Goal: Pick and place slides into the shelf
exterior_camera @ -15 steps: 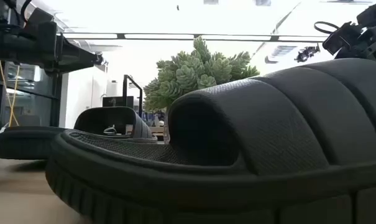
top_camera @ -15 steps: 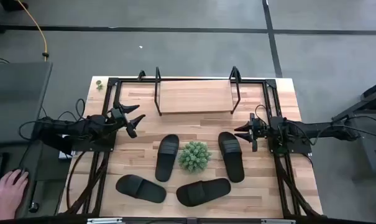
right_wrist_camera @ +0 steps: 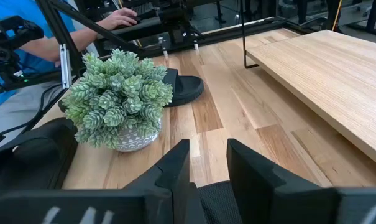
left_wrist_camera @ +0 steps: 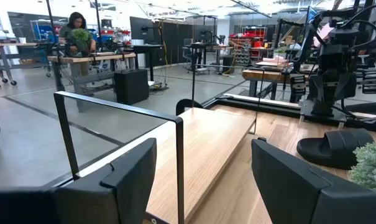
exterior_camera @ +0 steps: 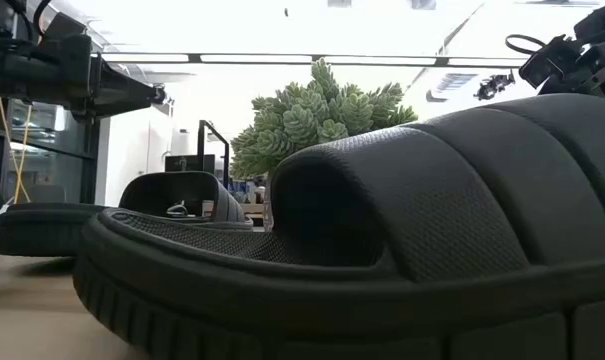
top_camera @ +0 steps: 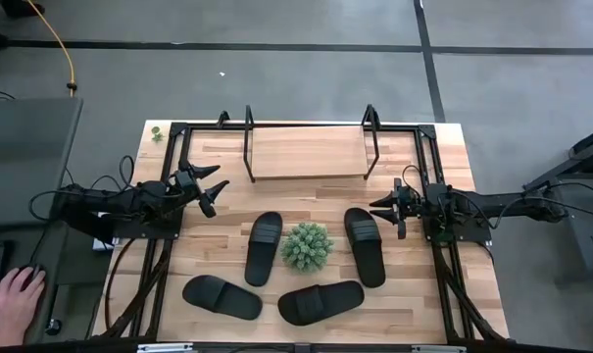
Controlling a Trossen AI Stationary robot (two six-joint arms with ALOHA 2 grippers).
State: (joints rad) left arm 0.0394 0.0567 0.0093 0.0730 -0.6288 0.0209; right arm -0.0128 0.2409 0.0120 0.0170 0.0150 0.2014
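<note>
the left gripper (top_camera: 214,186) hovers above the table near its left edge, fingers spread wide and holding nothing, pointing toward the middle; its own camera looks past the two dark fingers (left_wrist_camera: 122,177) straight along the shelf (top_camera: 309,153), which suggests it is parked ready rather than reaching. the right gripper (top_camera: 385,208) hangs opposite at the right side, fingers parted by a narrow gap and empty, just beside the nearest of the slides (top_camera: 365,245), probably the one easiest for it to take. the shelf stands at the far edge of the table between black hoop frames, its wooden board bare, so no slide has been placed yet. four black slides lie on the table in front of it: one (top_camera: 264,247) left of a small green plant (top_camera: 307,245), one to its right, and two (top_camera: 222,297) nearer the front edge, the second (top_camera: 321,302) angled beside the first. the plant sits in the middle of them, an obstacle to reach around. the table-level camera is partly blocked by one slide's ribbed strap (exterior_camera: 462,200), with the plant top showing behind. a person's hand (top_camera: 14,299) rests at the picture's lower left, off the table.
</note>
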